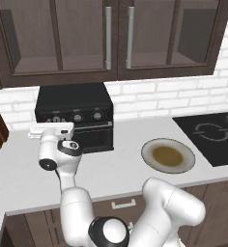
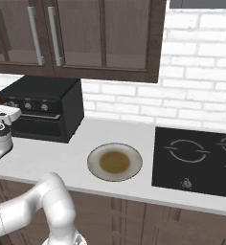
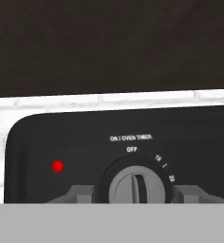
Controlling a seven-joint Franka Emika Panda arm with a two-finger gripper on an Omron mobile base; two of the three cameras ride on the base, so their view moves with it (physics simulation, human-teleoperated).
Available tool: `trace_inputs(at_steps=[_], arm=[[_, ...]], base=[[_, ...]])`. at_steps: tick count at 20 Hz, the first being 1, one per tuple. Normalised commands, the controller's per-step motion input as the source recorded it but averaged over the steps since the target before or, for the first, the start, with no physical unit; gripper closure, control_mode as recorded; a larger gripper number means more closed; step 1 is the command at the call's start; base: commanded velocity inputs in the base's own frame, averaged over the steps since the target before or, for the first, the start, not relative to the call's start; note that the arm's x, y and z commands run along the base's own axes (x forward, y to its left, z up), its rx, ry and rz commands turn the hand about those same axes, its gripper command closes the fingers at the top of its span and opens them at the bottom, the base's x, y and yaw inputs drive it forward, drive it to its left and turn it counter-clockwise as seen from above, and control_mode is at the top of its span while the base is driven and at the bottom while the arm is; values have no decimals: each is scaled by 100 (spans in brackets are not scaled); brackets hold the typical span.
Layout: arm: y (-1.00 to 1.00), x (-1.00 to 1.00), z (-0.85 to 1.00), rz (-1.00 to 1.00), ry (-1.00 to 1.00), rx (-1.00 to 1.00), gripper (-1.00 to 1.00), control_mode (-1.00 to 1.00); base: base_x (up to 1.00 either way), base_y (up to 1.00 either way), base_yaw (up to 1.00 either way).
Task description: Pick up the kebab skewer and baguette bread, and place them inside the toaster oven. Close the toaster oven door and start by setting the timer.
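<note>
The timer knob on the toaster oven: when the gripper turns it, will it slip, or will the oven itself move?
The timer knob has a raised ridge across its face, so the fingers either side probably get a firm hold. Its smooth grey rim might slip if pinched lightly. The toaster oven looks boxy and sits flat on the counter, so it likely stays put.

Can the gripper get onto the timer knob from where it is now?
Probably yes. The gripper faces the timer knob head-on, a finger on each side of it, with nothing between them and the toaster oven panel.
</note>
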Motion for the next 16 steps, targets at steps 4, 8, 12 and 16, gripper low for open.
trace_inputs(at_steps=[4, 8, 12, 16], arm=[[0, 13, 12, 0, 0, 11, 100, -100], [0, 4, 9, 0, -1, 10, 100, -100], [0, 0, 11, 0, -2, 6, 100, -100], [0, 2, 18, 0, 0, 3, 100, -100]], base=[[0, 0, 0], [0, 0, 0], [0, 0, 0], [0, 0, 0]])
